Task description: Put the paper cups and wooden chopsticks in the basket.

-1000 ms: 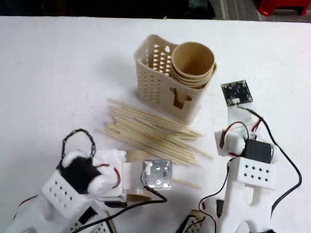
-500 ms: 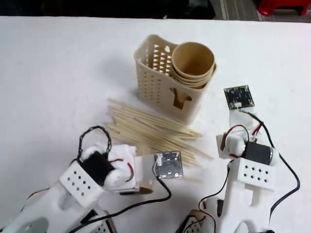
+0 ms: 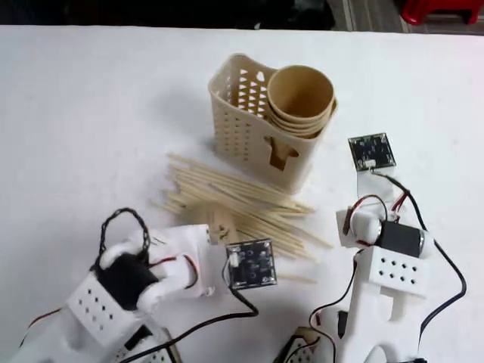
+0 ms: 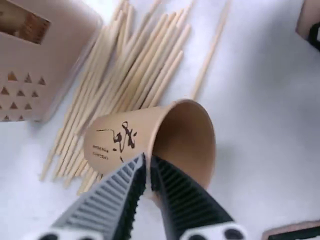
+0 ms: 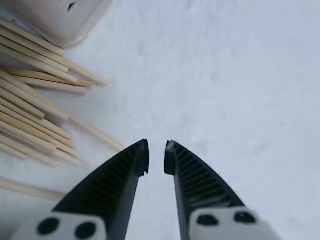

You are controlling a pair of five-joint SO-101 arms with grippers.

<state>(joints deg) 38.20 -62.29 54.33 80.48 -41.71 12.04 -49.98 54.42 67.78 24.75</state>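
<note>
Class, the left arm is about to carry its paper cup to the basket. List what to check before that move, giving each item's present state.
1. Left jaws shut on the paper cup at its rim: ok.
2. Held cup clear of the table: cannot tell.
3. Basket upright: ok.
4. Room in basket beside the stacked cups: ok.
5. Right jaws holding nothing, clear of the basket: ok.
6. Chopsticks in basket: not ok, on the table.

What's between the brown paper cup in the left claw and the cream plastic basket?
A pile of pale wooden chopsticks, between the brown paper cup and cream plastic basket in the left wrist view.
</note>
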